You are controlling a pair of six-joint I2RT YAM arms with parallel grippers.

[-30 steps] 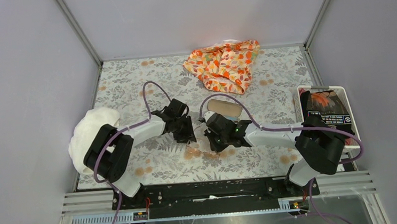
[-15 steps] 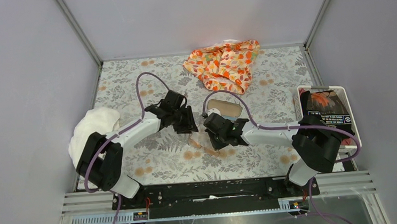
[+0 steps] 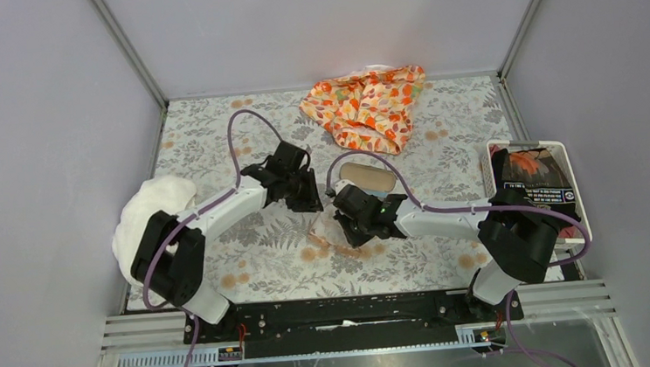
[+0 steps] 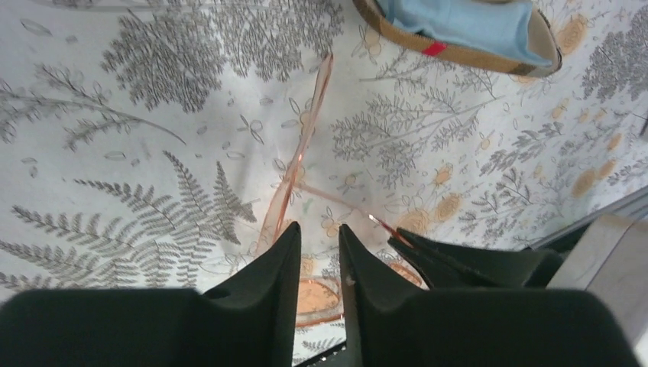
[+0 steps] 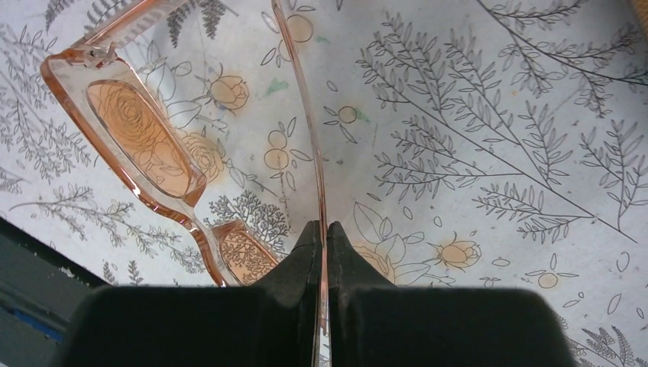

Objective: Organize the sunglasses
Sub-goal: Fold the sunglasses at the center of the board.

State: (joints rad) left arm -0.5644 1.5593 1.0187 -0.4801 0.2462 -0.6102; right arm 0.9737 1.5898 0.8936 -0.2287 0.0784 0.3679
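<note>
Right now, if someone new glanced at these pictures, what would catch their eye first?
Probably the orange-pink sunglasses in the middle of the table. One slim arm is pinched in the right tool, and the left tool hangs just over them, slightly open. After that, the bright orange leaf-print cloth bunched at the far edge.

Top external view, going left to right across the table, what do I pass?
White towel → left gripper → brown glasses case → white basket. The sunglasses overlap the middle ones, so they are skipped.
</note>
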